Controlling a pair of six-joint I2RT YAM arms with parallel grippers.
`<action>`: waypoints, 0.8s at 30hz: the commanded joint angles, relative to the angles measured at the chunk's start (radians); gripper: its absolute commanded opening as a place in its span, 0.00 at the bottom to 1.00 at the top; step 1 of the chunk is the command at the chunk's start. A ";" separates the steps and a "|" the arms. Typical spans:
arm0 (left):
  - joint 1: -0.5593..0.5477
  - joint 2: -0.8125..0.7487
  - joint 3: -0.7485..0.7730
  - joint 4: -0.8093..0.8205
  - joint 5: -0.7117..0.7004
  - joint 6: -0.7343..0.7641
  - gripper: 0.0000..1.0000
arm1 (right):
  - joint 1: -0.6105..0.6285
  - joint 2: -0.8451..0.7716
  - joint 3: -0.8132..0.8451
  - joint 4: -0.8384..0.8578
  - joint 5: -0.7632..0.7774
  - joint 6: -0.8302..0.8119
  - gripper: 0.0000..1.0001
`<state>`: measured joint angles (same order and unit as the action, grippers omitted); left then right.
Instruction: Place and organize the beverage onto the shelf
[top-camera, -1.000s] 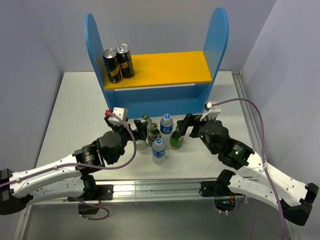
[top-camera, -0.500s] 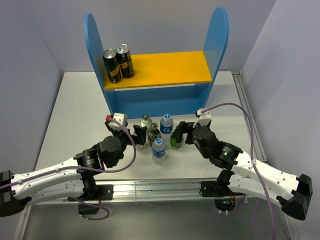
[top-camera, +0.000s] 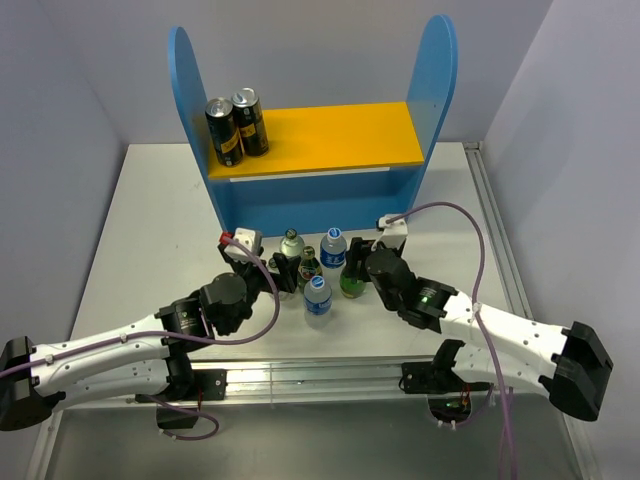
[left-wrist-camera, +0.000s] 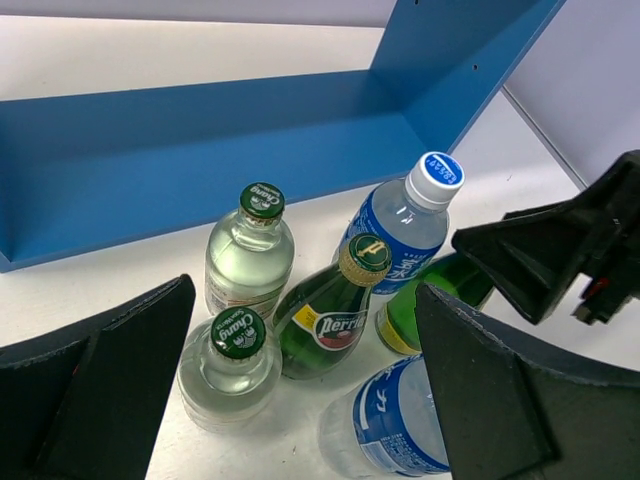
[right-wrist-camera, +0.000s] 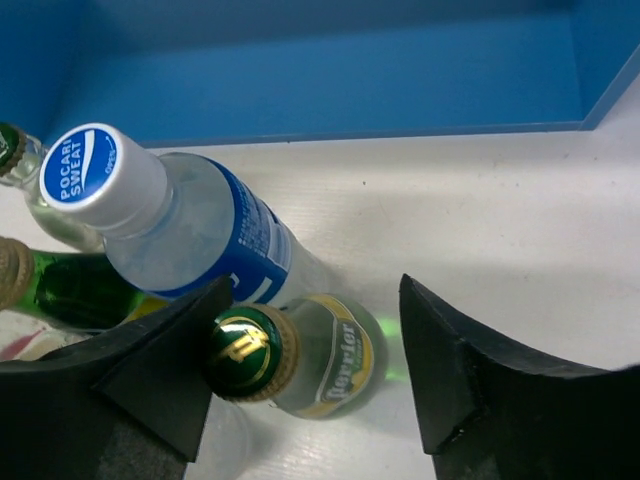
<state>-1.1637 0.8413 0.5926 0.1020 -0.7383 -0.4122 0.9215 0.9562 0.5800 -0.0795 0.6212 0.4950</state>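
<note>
The beverage bottles stand clustered on the table in front of the blue shelf (top-camera: 310, 190) with its orange board. My right gripper (right-wrist-camera: 315, 285) is open around a green Perrier bottle (right-wrist-camera: 320, 355) (top-camera: 351, 280). Its left finger (right-wrist-camera: 140, 385) is against the cap and its right finger (right-wrist-camera: 480, 380) stands apart. A blue-labelled water bottle (right-wrist-camera: 190, 225) is just behind. My left gripper (left-wrist-camera: 303, 290) (top-camera: 283, 268) is open wide. Between its fingers are a squat clear bottle (left-wrist-camera: 228, 365), a second green bottle (left-wrist-camera: 325, 315) and a water bottle (left-wrist-camera: 390, 425), none of them gripped. Another clear bottle (left-wrist-camera: 250, 255) stands beyond.
Two dark cans (top-camera: 238, 125) stand at the left end of the shelf's upper board (top-camera: 340, 135). My right gripper's fingers (left-wrist-camera: 550, 250) show in the left wrist view, close to the cluster. The shelf's lower level (right-wrist-camera: 330, 70) lies right behind the bottles.
My right arm has come in leftward to the green bottle and its jaws have narrowed around it. My left arm has crept forward to the cluster, jaws still wide.
</note>
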 joint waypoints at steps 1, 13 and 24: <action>-0.004 -0.011 -0.008 0.045 0.002 0.001 0.99 | 0.008 0.044 0.004 0.104 0.066 -0.007 0.73; -0.004 -0.068 -0.042 0.045 -0.007 0.004 0.98 | 0.007 0.039 0.043 0.057 0.141 -0.026 0.00; -0.004 -0.113 -0.050 0.039 0.001 0.003 0.98 | 0.008 -0.082 0.435 -0.051 0.345 -0.293 0.00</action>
<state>-1.1637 0.7471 0.5434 0.1146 -0.7387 -0.4122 0.9272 0.9421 0.8211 -0.2981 0.8242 0.3397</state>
